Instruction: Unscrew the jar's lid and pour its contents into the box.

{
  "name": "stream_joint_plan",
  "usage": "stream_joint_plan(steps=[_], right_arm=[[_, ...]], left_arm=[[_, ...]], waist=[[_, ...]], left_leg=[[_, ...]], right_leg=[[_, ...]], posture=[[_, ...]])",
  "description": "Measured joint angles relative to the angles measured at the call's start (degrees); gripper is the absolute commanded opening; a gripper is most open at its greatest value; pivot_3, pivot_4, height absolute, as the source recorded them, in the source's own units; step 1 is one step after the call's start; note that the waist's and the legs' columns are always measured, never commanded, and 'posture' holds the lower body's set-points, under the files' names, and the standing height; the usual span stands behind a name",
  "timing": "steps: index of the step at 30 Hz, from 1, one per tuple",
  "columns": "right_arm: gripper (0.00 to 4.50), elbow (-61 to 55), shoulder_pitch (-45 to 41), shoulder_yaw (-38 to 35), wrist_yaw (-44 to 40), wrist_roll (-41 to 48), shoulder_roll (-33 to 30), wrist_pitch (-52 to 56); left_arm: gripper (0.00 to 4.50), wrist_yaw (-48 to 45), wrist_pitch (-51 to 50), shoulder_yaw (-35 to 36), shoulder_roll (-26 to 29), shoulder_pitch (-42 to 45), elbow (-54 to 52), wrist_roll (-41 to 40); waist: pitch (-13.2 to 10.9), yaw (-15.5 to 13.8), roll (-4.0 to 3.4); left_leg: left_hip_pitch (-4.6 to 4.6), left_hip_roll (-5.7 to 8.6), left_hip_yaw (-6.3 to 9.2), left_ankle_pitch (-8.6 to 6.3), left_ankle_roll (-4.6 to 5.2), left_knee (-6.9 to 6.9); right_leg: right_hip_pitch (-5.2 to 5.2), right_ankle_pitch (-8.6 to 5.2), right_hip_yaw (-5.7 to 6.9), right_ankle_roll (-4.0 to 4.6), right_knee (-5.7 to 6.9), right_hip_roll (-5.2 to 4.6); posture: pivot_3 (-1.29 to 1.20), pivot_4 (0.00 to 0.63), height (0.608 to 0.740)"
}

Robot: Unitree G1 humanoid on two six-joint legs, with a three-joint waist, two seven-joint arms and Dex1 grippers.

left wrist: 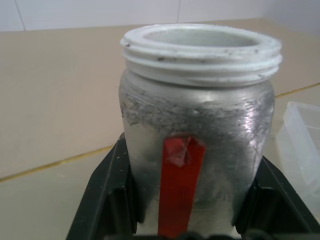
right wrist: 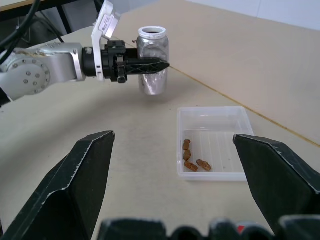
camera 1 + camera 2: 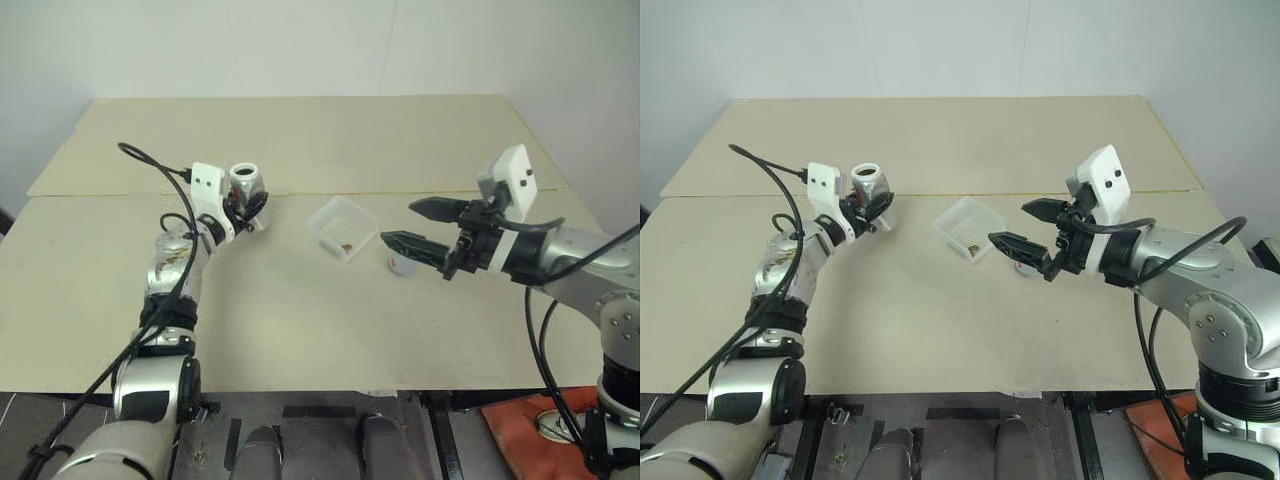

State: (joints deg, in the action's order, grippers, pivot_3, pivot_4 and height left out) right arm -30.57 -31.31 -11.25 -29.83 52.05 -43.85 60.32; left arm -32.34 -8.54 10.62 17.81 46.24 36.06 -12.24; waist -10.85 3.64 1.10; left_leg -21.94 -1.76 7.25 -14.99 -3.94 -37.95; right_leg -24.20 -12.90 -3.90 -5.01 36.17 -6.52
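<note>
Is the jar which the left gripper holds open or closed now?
Open. The jar has no lid on it: its white threaded mouth is bare, upright between the left gripper's fingers.

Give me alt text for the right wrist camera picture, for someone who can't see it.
A clear plastic box sits on the tan table with a few brown bits in one corner. Beyond it the left gripper holds an open, lidless jar upright just above the table. The right gripper's two black fingers stand wide apart in the foreground, holding nothing.
</note>
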Motion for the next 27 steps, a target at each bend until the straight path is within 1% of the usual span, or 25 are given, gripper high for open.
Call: stream_joint_plan(steps=[5,7,8,13,16,20,22,24,27], right_arm=[[4.48,0.1,0.0,0.5,-0.1,0.0,0.0,0.0],[4.5,0.1,-0.1,0.7,-0.1,0.0,0.0,0.0],[4.5,0.1,-0.2,0.9,0.0,0.0,0.0,0.0],[4.5,0.1,-0.2,1.7,-0.1,-0.2,0.0,0.0],[4.5,0.4,-0.2,1.9,-0.6,-0.9,-0.4,0.0],[4.5,0.9,-0.1,2.0,-2.6,-2.1,-2.3,-0.3],[4.5,1.1,0.4,1.9,-3.6,-2.6,-3.1,-0.7],[4.5,1.4,1.1,2.0,-4.9,-3.3,-3.8,-1.2],[4.5,1.9,2.6,1.9,-6.6,-4.7,-5.2,-2.2]], left_arm=[[1.94,1.5,4.8,-0.6,-1.0,-1.8,1.0,0.9],[2.66,1.5,5.0,-0.7,-1.4,-2.3,1.9,0.9],[2.86,1.5,5.0,-0.9,-1.4,-2.6,2.4,1.1],[4.47,1.6,5.0,-1.7,-1.3,-3.9,2.9,1.9],[4.47,1.1,4.4,-1.8,0.1,-6.2,-0.3,1.9],[4.47,-3.5,-1.2,-2.3,6.2,-14.3,-13.6,0.5],[4.47,-7.1,-5.0,-2.2,10.8,-19.5,-21.9,-1.4],[4.47,-11.8,-9.0,-1.3,16.7,-24.8,-30.1,-4.5],[4.47,-20.1,-13.3,3.7,26.0,-30.3,-38.6,-10.7]], waist=[[0.0,0.4,-0.01],[0.0,0.3,-0.01],[0.0,0.4,0.0],[0.0,0.3,0.0],[0.0,0.5,-0.01],[0.0,0.8,-0.03],[0.0,0.6,-0.04],[0.0,0.5,-0.04],[0.0,0.2,-0.05]], left_leg=[[0.07,-0.01,-0.02,-0.01,0.02,0.0],[0.07,0.0,-0.01,-0.03,0.06,0.0],[0.07,0.0,-0.01,-0.04,0.06,0.0],[0.05,0.0,-0.01,-0.04,0.06,0.0],[0.06,-0.01,-0.01,-0.04,0.07,0.0],[0.08,-0.06,-0.02,-0.04,0.06,0.06],[0.1,-0.08,-0.03,-0.05,0.08,0.06],[0.1,-0.11,-0.03,-0.06,0.1,0.07],[0.13,-0.13,-0.05,-0.09,0.15,0.1]], right_leg=[[0.01,0.0,-0.01,0.01,0.02,0.0],[0.02,0.01,-0.01,0.01,0.03,0.0],[0.02,0.0,-0.01,0.01,0.02,0.0],[0.01,0.0,-0.01,0.01,0.02,0.0],[0.0,0.0,-0.01,0.01,0.02,0.0],[-0.05,0.0,-0.04,0.02,0.04,0.04],[-0.02,0.01,-0.04,0.02,0.03,0.04],[-0.02,0.01,-0.05,0.03,0.03,0.05],[0.0,-0.01,-0.04,0.05,-0.04,0.07]], posture=[[0.0,0.15,0.74],[0.0,0.15,0.74],[0.0,0.15,0.74],[0.0,0.15,0.74],[0.0,0.15,0.74],[0.0,0.15,0.74],[0.0,0.15,0.74],[0.0,0.15,0.74],[0.0,0.15,0.74]])
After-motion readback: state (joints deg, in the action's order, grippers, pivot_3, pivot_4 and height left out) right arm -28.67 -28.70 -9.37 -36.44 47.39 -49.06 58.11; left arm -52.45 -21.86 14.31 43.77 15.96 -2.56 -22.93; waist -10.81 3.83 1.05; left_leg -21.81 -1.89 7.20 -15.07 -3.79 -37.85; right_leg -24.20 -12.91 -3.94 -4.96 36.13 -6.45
